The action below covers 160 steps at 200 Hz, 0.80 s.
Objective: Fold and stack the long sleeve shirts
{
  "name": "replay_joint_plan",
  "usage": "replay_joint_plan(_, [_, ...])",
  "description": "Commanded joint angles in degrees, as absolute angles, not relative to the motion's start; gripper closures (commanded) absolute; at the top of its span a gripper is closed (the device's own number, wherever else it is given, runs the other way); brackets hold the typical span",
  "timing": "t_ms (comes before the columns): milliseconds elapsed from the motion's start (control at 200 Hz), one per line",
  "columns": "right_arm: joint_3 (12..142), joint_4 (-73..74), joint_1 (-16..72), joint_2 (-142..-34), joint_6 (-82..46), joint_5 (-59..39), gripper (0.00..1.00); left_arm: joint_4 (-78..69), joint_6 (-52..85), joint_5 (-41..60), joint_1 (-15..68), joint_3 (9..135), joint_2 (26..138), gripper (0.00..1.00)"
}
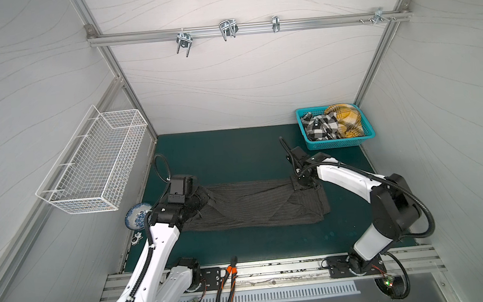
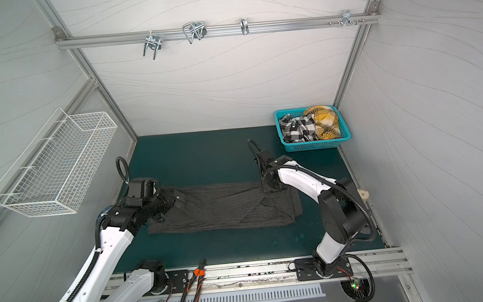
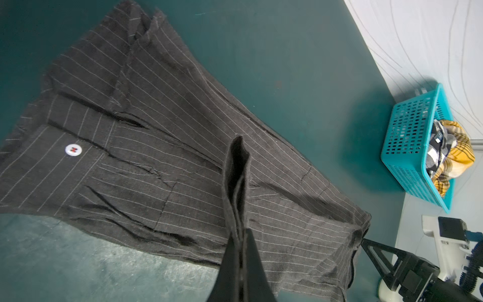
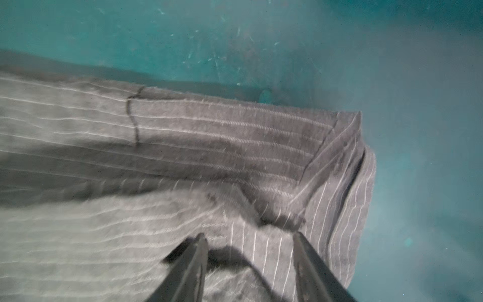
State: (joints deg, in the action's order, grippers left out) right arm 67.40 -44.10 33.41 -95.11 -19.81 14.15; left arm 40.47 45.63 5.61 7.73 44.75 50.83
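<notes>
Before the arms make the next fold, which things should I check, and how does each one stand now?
1. Left fingers closed on a fold of the shirt: ok.
2. Right fingers holding the shirt's other end: not ok, open above it.
3. The shirt lying smooth on the mat: not ok, creased.
4. Basket apart from the shirt: ok.
5. Pliers off the mat: ok.

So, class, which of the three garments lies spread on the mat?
The dark grey pinstriped shirt; the black-and-white checked one and the yellow plaid one sit crumpled in the teal basket.
</notes>
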Motion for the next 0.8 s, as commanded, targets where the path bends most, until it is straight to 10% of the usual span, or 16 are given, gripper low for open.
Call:
replay_joint_plan(0, [69.30,-45.44,33.26,-98.98,-17.87,15.64,0.53,38.51,44.86,6.79,7.23,45.22,51.26,1.00])
replay_joint_plan(215, [70.60,-43.95,32.55,-102.06,-17.24,16.17,0.62,37.50,44.31,6.55,6.71,44.19,52.46,1.00])
replay_joint_plan(465, [70.97,-44.12,30.55,-99.50,-17.98,14.36,1.00,31.86,43.84,2.85,5.05,43.33,52.83,1.00])
replay_joint_plan(795, [70.93,-42.72,26.38,-102.79,-19.82,10.53,1.00,16.41,49.46,-5.78,-1.32,32.25,55.94,1.00])
